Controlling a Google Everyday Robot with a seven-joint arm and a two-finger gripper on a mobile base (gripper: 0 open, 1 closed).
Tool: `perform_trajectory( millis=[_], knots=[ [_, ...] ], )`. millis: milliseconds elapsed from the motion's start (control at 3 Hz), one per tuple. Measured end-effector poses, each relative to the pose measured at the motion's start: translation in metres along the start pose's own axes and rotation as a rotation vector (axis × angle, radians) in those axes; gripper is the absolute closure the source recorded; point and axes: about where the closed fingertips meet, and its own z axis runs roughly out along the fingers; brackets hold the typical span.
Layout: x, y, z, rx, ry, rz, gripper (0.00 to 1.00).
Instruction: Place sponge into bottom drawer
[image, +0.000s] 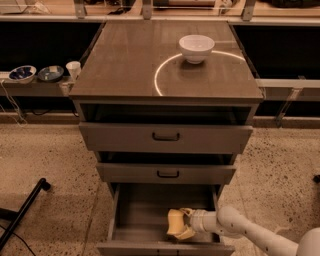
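**Sponge low in the drawer, in my opening grip**

My gripper (184, 224) reaches in from the right, low inside the open bottom drawer (145, 210), fingers opening to let go of the sponge (173, 222). It is on edge near the front right, close to the drawer floor, so that letting go should leave it inside; I cannot tell if it touches. A bowl (196, 47) sits on the cabinet top (130, 65). The floor (45, 155) is speckled.

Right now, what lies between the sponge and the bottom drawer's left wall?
Nothing but the bare floor of the bottom drawer, in the camera view. The gripper is letting go of the sponge toward its right side.
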Motion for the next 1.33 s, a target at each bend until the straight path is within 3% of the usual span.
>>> perform_trajectory(
  millis=[1000, 1333],
  knots=[
    [0.0008, -0.0030, 0.0014, 0.018, 0.004, 0.008, 0.15],
    [0.0008, -0.0030, 0.0015, 0.018, 0.004, 0.008, 0.00]
  ],
)
